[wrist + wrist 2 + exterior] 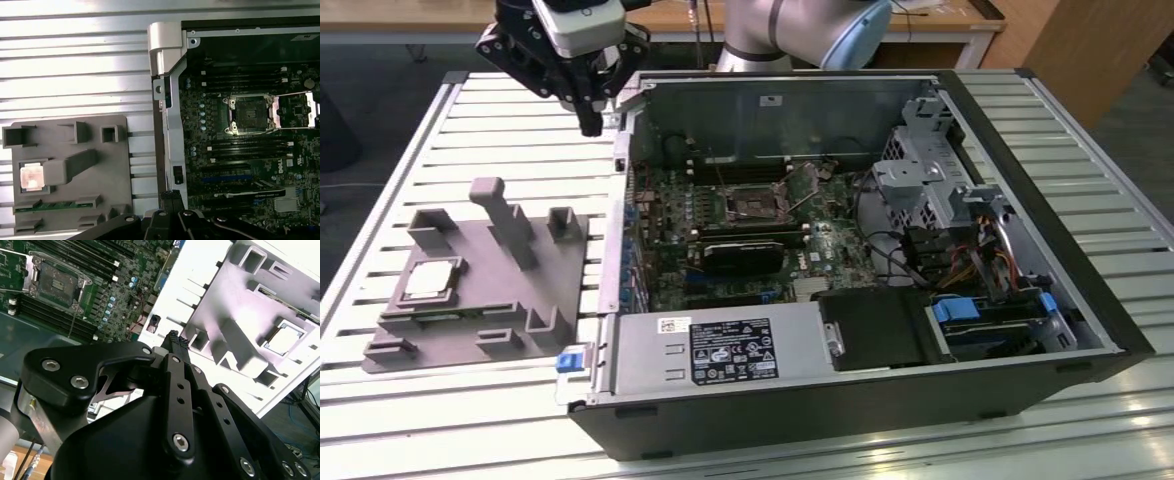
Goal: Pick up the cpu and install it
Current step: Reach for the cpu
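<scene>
Work surface: a table [440, 150] of pale metal slats running crosswise with dark grooves between them, bright under overhead light. Room behind, in the exterior view: a wood-topped bench [427, 15] on a pale frame, a brown wooden panel [1087, 40] at the exterior view's right, and dark floor [347, 90] off the table's edge. An open computer case [854, 415] lies on its side over the middle and the exterior view's right of the table, black outer shell, green motherboard up. The socket [754, 207] [248, 114] [56, 284] is dark and square, with its metal frame swung open. A grey power supply [720, 350] sits along the near wall. A grey fixture [574, 270] [115, 165] [235, 300] with upright pegs lies flat on the slats at the exterior view's left, just beside the case. The cpu [430, 281] [31, 177] [283, 337] lies flat in a square recess of the fixture, silver top up, on the side away from the case. The gripper [591, 125] [173, 338] [170, 196] hangs above the slats by the case's far corner, well apart from the cpu, its black fingers drawn together at the tips with nothing between them. Grey arm [787, 30] behind the case.
</scene>
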`<state>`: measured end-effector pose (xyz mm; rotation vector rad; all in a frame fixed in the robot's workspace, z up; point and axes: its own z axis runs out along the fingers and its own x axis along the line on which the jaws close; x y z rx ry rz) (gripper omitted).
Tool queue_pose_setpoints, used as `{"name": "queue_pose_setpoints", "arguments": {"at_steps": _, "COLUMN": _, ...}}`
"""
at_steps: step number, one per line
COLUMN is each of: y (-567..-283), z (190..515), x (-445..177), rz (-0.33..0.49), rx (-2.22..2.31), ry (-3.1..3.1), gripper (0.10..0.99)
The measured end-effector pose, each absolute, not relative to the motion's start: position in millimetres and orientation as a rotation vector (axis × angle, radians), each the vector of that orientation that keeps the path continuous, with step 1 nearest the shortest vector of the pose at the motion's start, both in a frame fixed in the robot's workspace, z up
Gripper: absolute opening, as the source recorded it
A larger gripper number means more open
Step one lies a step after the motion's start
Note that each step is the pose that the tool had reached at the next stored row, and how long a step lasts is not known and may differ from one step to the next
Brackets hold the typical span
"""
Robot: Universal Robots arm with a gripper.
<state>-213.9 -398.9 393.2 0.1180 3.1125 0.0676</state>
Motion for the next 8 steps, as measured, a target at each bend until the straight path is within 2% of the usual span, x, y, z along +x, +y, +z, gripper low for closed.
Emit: {"name": "queue_pose_setpoints", "arguments": {"at_steps": 8, "y": -398.9, "z": 393.1, "x": -224.4, "rz": 0.068, "rx": 0.118, "ry": 3.112, "gripper": 0.106}}
